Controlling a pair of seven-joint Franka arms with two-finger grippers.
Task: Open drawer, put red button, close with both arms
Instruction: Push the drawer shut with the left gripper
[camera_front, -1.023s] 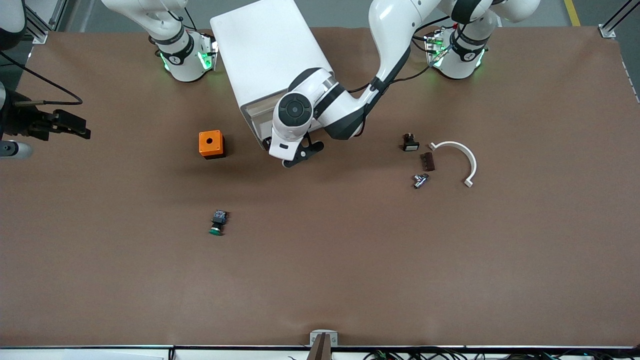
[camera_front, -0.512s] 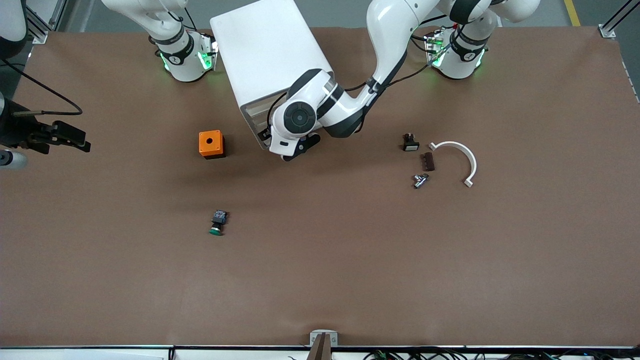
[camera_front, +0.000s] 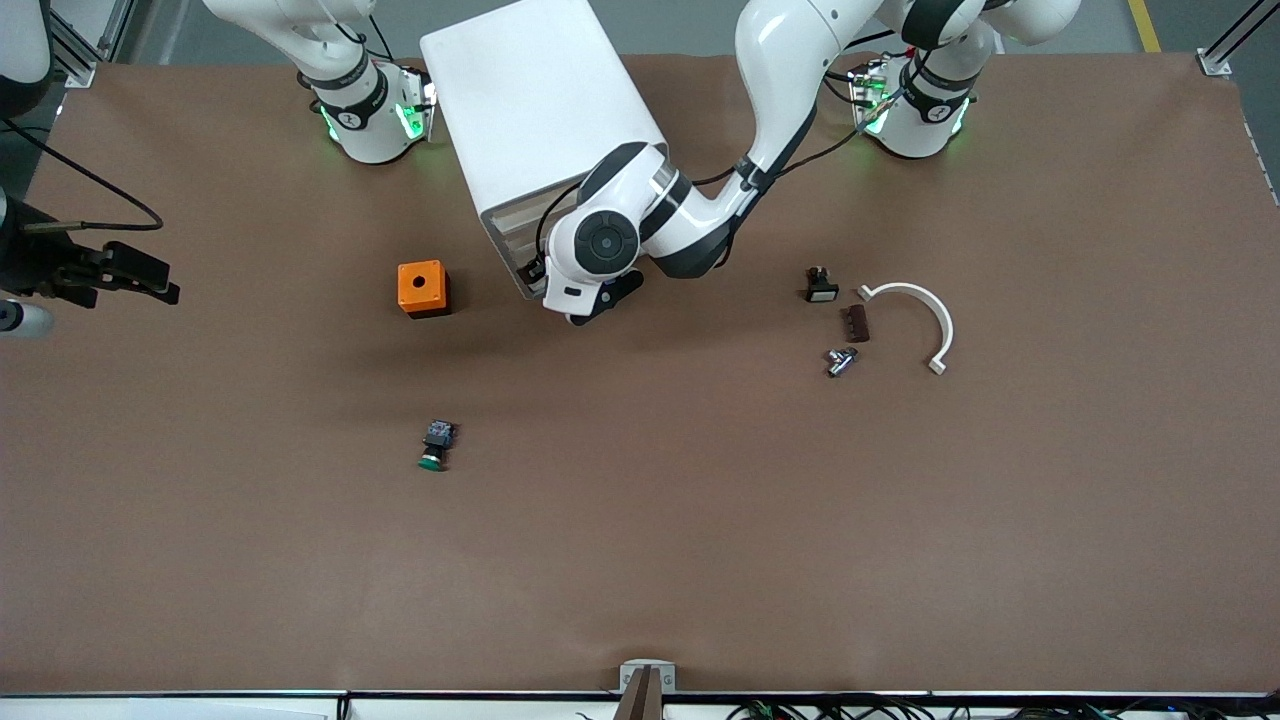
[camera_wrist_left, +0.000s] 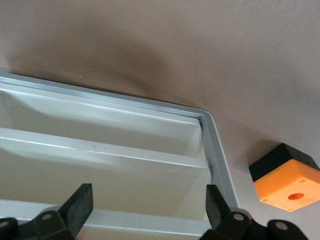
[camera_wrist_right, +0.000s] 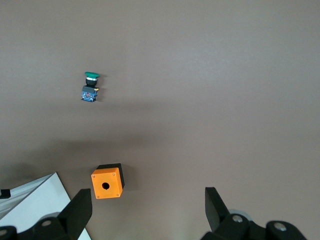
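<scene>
The white cabinet (camera_front: 540, 110) stands between the two arm bases, its stacked drawer fronts (camera_front: 512, 245) facing the front camera. My left gripper (camera_front: 565, 290) is open right in front of them. In the left wrist view (camera_wrist_left: 148, 202) a drawer's edge (camera_wrist_left: 145, 220) lies between its fingers, and no drawer sticks out of the frame (camera_wrist_left: 212, 145). I cannot tell which one is the uppermost drawer. The red button is out of view. My right gripper (camera_front: 165, 280) hangs open and empty over the right arm's end of the table, also seen in its wrist view (camera_wrist_right: 148, 205).
An orange box with a hole (camera_front: 422, 288) sits beside the cabinet's front. A green-capped button (camera_front: 433, 447) lies nearer the front camera. Toward the left arm's end lie a small black part (camera_front: 821, 285), a brown block (camera_front: 856, 323), a metal fitting (camera_front: 841, 360) and a white curved clip (camera_front: 925, 315).
My left gripper has moved closer to the cabinet's drawer fronts. The right gripper has shifted slightly and stays open.
</scene>
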